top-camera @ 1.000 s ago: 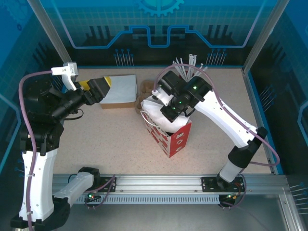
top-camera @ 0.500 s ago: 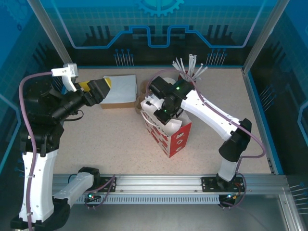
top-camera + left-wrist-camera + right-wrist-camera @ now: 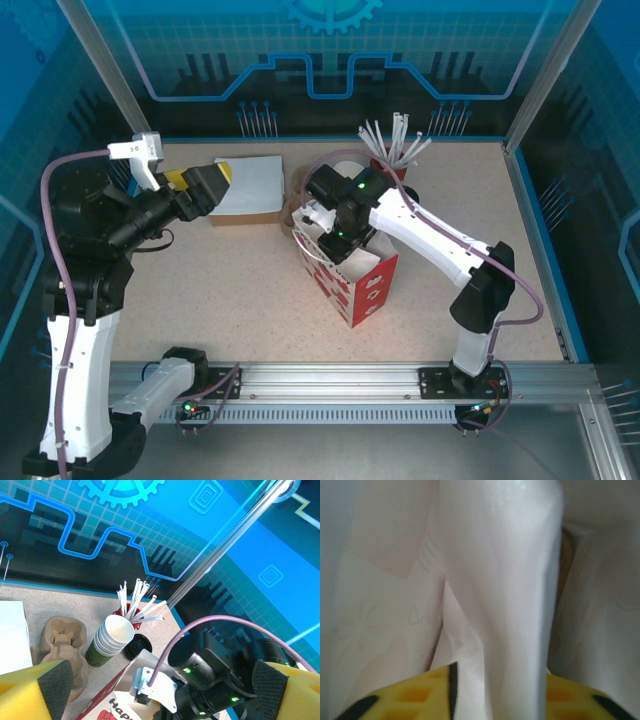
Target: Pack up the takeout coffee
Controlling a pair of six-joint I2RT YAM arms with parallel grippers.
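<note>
Two arms: the left arm point(image 3: 85, 300) stands at the left side of the desk point(image 3: 220, 290). The right arm point(image 3: 440, 240) reaches in from the right toward the centre.
Left hand point(image 3: 162, 682): wide open and empty, held in the air just beside the box point(image 3: 250, 185). Its yellow fingers point(image 3: 25, 692) sit at the two outer edges of the left wrist view.
Right hand point(image 3: 499, 676): sits inside the open top of the bag point(image 3: 365, 285). Its yellow fingers point(image 3: 400, 695) stand apart with a white fold of the bag's lining between them. Whether they pinch the fold cannot be told.
Bag: red and white, upright near the desk's centre, with white lining bunched at its mouth.
Coffee: position cannot be told, because the lining blocks sight into the bag.
Black item point(image 3: 138, 645): round and lid-like, just beside the stack point(image 3: 112, 639). Its lower part is hidden behind the bag's edge, so whether it is the coffee cannot be told.
Stack: nested white-rimmed cups, upright, behind the bag, between the carrier point(image 3: 62, 642) and the black item.
Straws point(image 3: 137, 602): white, bunched and fanned out, upright to the right of the stack, near the desk's back edge.
Carrier: brown pulp tray, flat on the desk, between the box and the stack.
Box: white top and brown sides, at the back left of the desk.
</note>
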